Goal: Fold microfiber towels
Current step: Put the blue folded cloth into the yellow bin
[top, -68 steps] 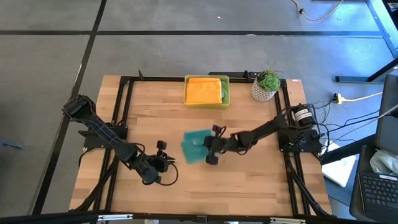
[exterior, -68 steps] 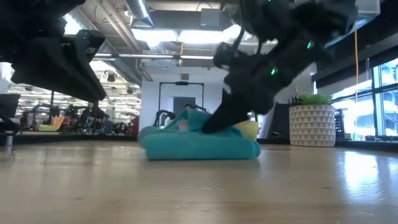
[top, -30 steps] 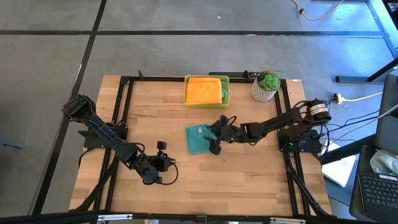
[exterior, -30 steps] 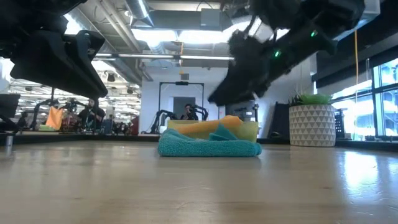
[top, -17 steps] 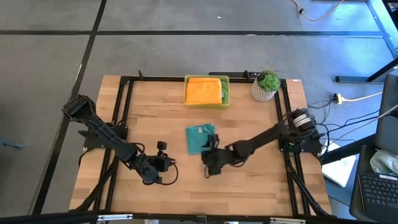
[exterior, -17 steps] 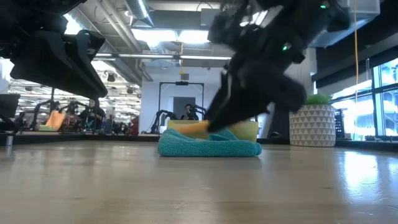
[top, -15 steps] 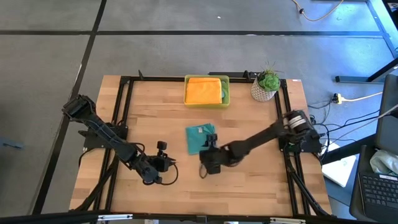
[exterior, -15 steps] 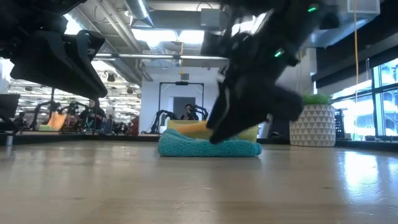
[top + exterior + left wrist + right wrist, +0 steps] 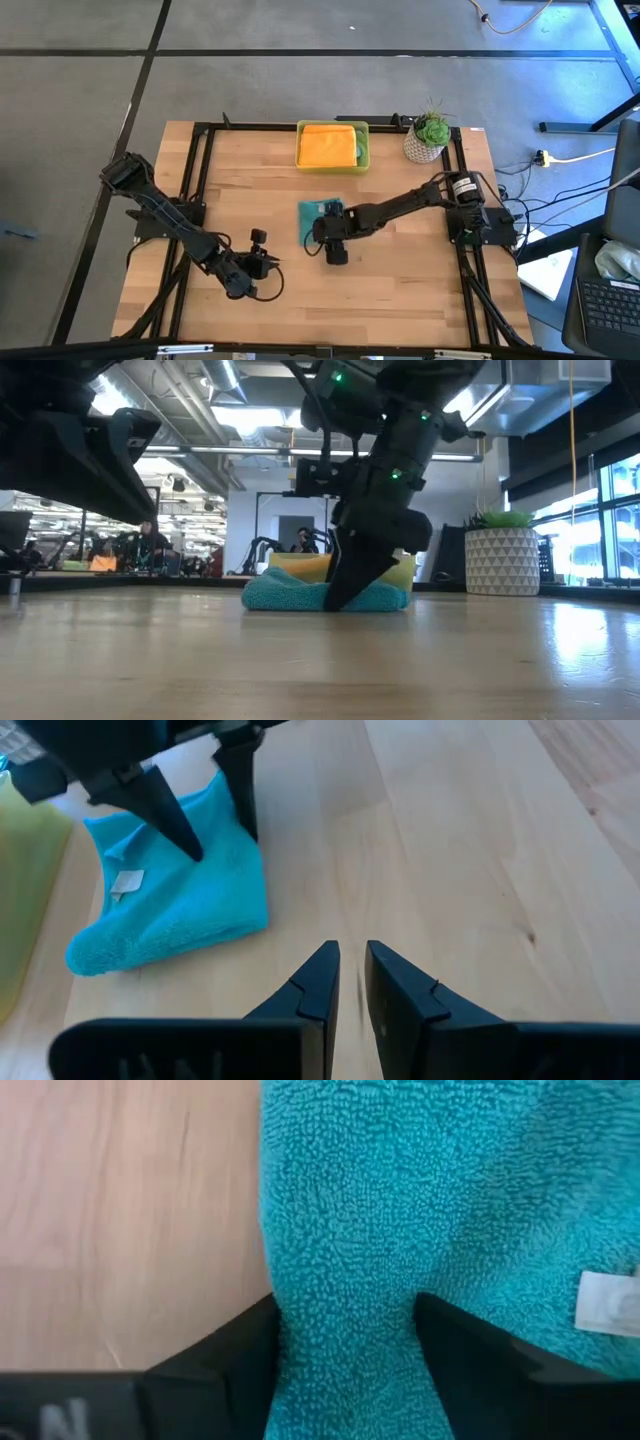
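Tabletop check: your right gripper (image 9: 345, 1350) straddles the towel (image 9: 420, 1210) edge, jaws wide, unclosed; the left gripper (image 9: 347, 970), narrow and empty, waits well apart.

Robotics lab or open industrial workspace: bare ceiling ducts (image 9: 225, 385) and strip lights above a wooden table (image 9: 390, 290), grey concrete floor (image 9: 80, 100) around it, further robot arms (image 9: 265, 550) and seated people beyond it.
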